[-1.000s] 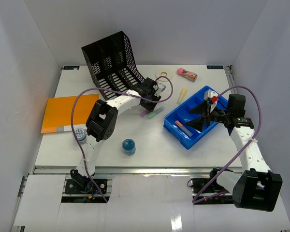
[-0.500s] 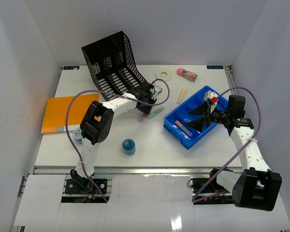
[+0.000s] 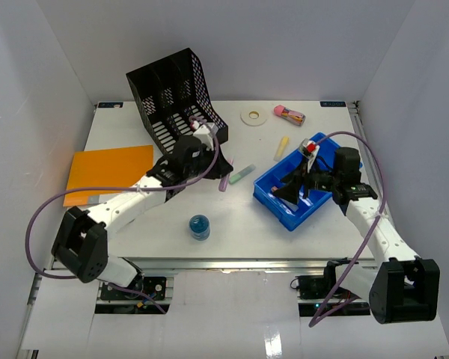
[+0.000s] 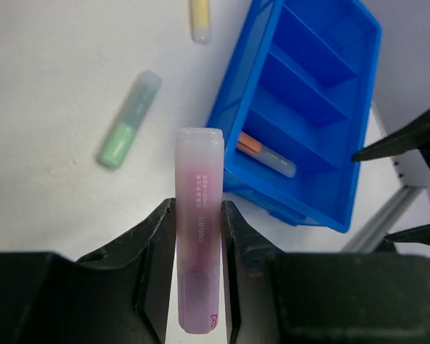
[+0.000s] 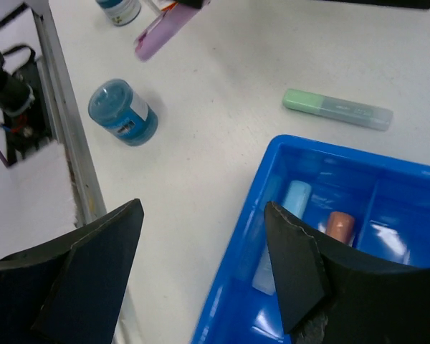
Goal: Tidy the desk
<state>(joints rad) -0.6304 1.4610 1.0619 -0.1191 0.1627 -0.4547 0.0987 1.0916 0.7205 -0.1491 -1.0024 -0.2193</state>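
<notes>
The desk [image 3: 243, 224] is a white tabletop. My left gripper [image 3: 221, 176] is shut on a purple highlighter [image 3: 224, 182] and holds it above the desk's middle. In the left wrist view the highlighter [image 4: 198, 208] stands out past the fingers [image 4: 158, 244]. My right gripper [image 3: 293, 191] is open and empty over the near-left rim of a blue divided tray [image 3: 273, 202]. In the right wrist view the jaws stand wide apart across that rim [image 5: 344, 147]. The tray holds a light blue highlighter [image 5: 290, 215] and an orange-capped marker [image 5: 339, 226].
A green highlighter [image 3: 242, 175] and a yellow one [image 3: 282, 147] lie left of the tray. A blue jar [image 3: 199, 226] stands near the front rail. An orange folder [image 3: 108, 170] lies at the left. A black file rack [image 3: 176, 93], a tape roll [image 3: 251, 116] and a pink item [image 3: 289, 114] are at the back.
</notes>
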